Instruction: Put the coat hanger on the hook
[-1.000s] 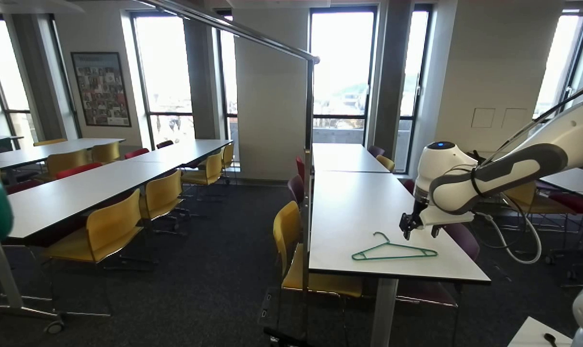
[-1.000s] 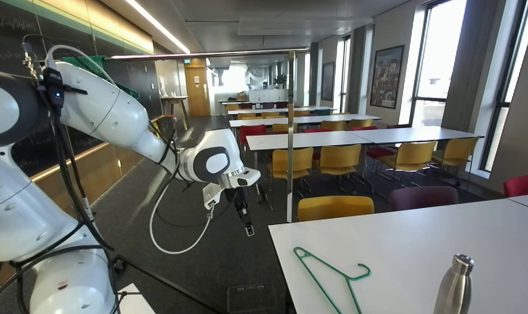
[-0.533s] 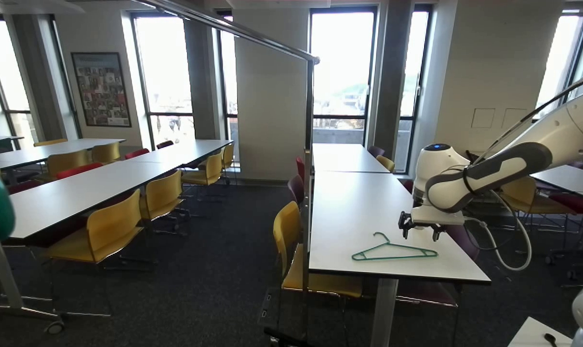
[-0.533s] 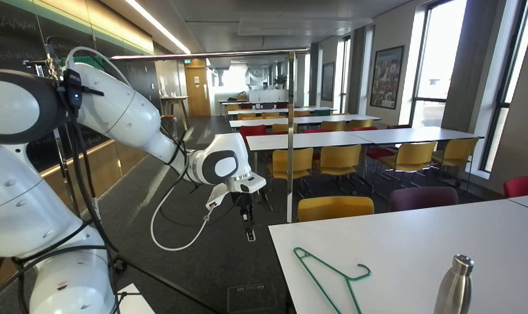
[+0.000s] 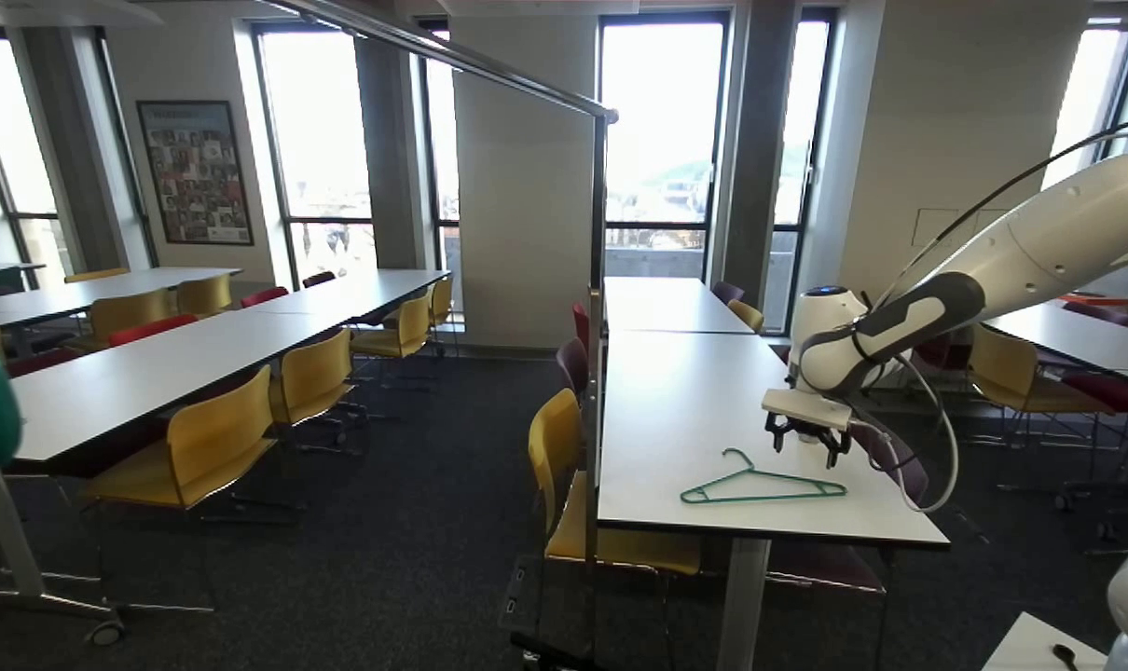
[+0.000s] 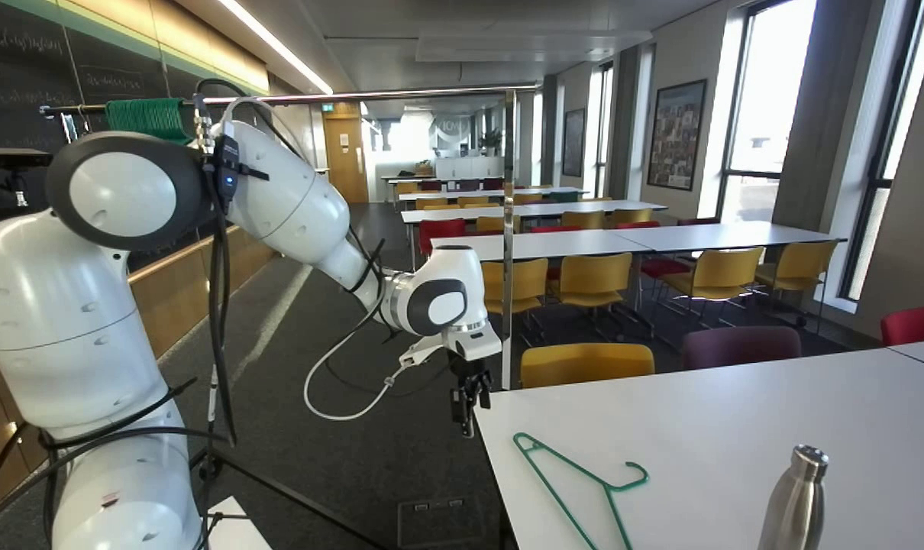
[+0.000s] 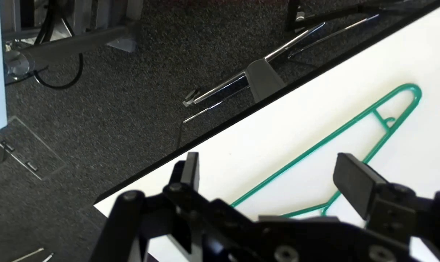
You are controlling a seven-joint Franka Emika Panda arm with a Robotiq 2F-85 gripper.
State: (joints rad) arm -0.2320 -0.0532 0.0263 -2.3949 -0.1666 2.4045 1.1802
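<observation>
This looks like the reach before pick-up: nothing is grasped yet. The thin green triangular coat hanger (image 7: 296, 160), plastic by the look of it, lies flat on the white laminate-looking tabletop (image 5: 676, 410), near one edge. The black two-fingered robot hand (image 5: 804, 453) is spread, holding nothing; in an exterior view it hangs near the tabletop's edge, apart from the coat hanger. The long, thin grey metal rail (image 5: 489, 69) runs high in both exterior views; which part of it serves as the hook, I cannot tell.

The next move probably calls for bringing the hand over the coat hanger, turning it to straddle one bar, and descending almost to the tabletop before pinching. Gripping clear of the curved top should leave that free for hanging.
</observation>
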